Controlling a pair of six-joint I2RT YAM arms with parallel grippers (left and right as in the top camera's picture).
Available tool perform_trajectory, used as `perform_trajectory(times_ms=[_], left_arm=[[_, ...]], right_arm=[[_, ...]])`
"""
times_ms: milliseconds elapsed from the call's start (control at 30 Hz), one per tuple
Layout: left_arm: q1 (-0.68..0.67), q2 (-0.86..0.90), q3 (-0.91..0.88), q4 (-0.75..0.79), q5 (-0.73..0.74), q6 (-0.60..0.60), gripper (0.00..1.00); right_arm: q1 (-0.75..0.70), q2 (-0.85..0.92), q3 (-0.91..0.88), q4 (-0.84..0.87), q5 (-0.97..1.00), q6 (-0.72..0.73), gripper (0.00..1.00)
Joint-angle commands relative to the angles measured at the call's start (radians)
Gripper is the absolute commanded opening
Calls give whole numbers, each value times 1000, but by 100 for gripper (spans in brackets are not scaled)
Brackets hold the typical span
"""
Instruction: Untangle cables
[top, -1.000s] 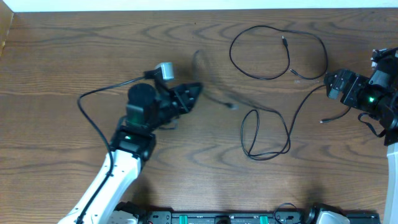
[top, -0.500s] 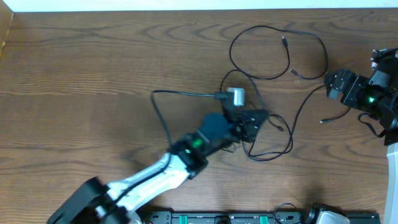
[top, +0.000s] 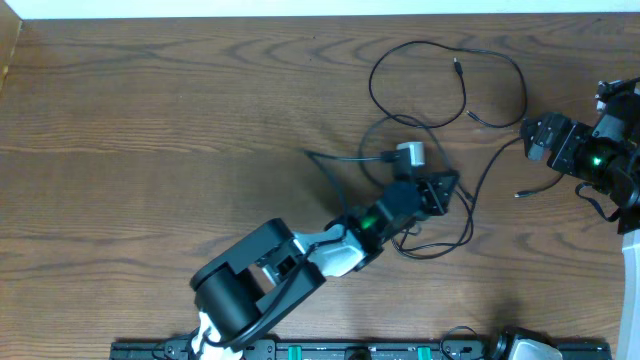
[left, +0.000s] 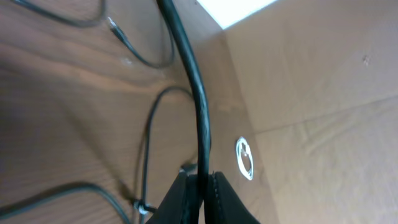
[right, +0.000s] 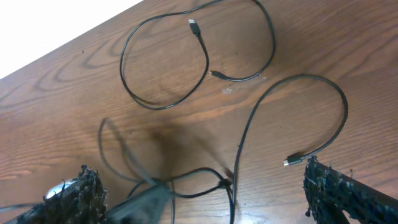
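Clamping one black cable (left: 203, 118) between clenched fingers (left: 178, 202), our left gripper (top: 448, 188) hangs over the tangle right of the table's (top: 150, 100) centre. We see the remaining cables (right: 193, 25) looped on the wood between both arms, and our right gripper (top: 533, 138) gapes wide, grasping nothing.

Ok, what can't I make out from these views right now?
- Overhead: the left arm covers where the lower loop crosses; the crossings beneath are hidden.
- Left wrist: the left end effector is shut on a black cable, but the frame edge cuts it off; which cable is unclear.
- Right wrist: lifted strands at lower left are blurred.
- Right wrist: a pale speck by the upper loop is too small to identify.
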Motion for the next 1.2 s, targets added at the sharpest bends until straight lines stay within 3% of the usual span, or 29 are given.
perform_trajectory(times_ms=[0, 100, 167, 233, 267, 400, 733, 900, 1033, 1167], left_arm=[[-10, 14, 87, -78, 138, 77, 13], [-11, -13, 110, -216, 235, 197, 22], [-14, -44, 110, -341, 264, 239, 43], [-17, -81, 110, -480, 266, 274, 79], [-18, -100, 110, -538, 266, 288, 86], [-17, -197, 110, -694, 266, 360, 87], [-16, -526, 110, -828, 121, 540, 88], [-6, -670, 110, -1014, -141, 570, 88], [14, -765, 110, -1174, -409, 569, 89], [38, -826, 110, -1277, -586, 554, 90]], right_arm=[[-5, -8, 0, -1, 24, 7, 99], [-5, -8, 0, 0, 29, 7, 99], [-5, -8, 0, 0, 29, 7, 99], [-5, -8, 0, 1, 29, 7, 99], [-5, -8, 0, 0, 29, 8, 99], [-5, -6, 0, 0, 28, 8, 99], [15, 6, -71, 3, -20, 54, 99], [40, 30, -129, 54, -84, 52, 99], [84, 68, -193, 182, -84, 52, 99], [150, 153, -235, 361, -78, 52, 99]])
